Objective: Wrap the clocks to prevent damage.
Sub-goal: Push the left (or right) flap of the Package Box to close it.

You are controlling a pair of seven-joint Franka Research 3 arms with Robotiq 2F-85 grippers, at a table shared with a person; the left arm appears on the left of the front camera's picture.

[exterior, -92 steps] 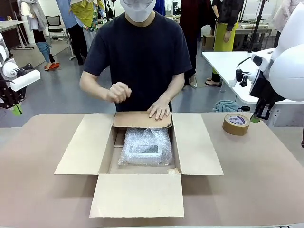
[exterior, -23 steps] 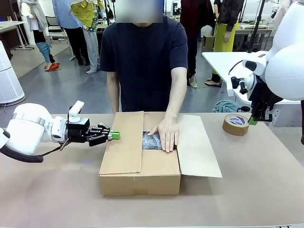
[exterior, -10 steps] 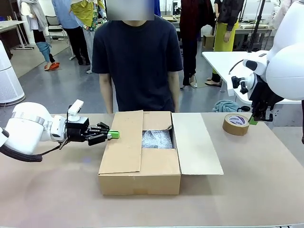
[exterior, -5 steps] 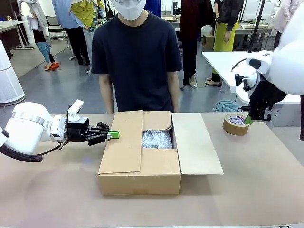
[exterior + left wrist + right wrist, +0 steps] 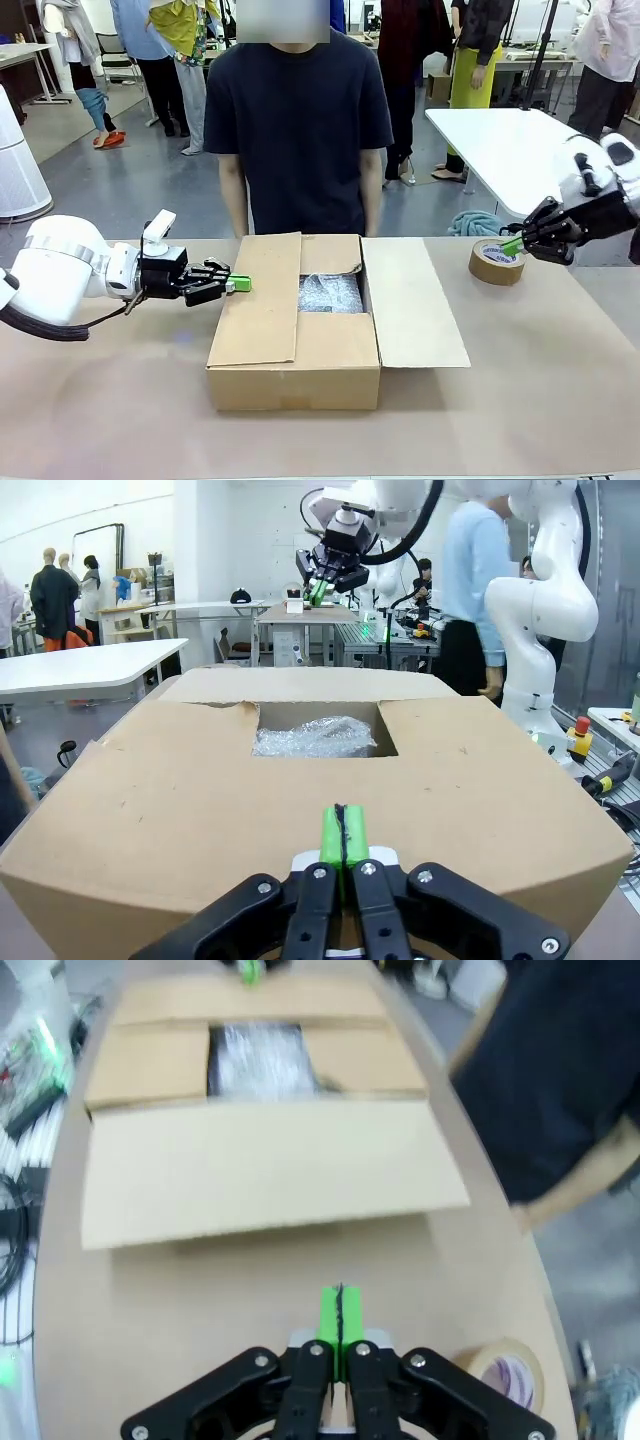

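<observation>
Mid-table [image 5: 110, 400]: cardboard box [image 5: 295, 345], left and near flaps folded in, right flap lying flat outward. Inside it, the bubble-wrapped clock [image 5: 330, 293] shows through the gap at the far side; flaps hide most of it, so long axis and facing cannot be told. Far right: tape roll [image 5: 497, 262], lying flat. Behind the box stands a person [image 5: 300, 120]. The left gripper [image 5: 238, 285] is clenched, empty, tips on top of the box's left flap, at its outer edge. The right gripper [image 5: 513, 245] is clenched, empty, by the tape roll

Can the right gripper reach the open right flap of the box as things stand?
Probably yes: the right gripper, shut, hovers by the tape roll, and bare table lies between it and the flap.
</observation>
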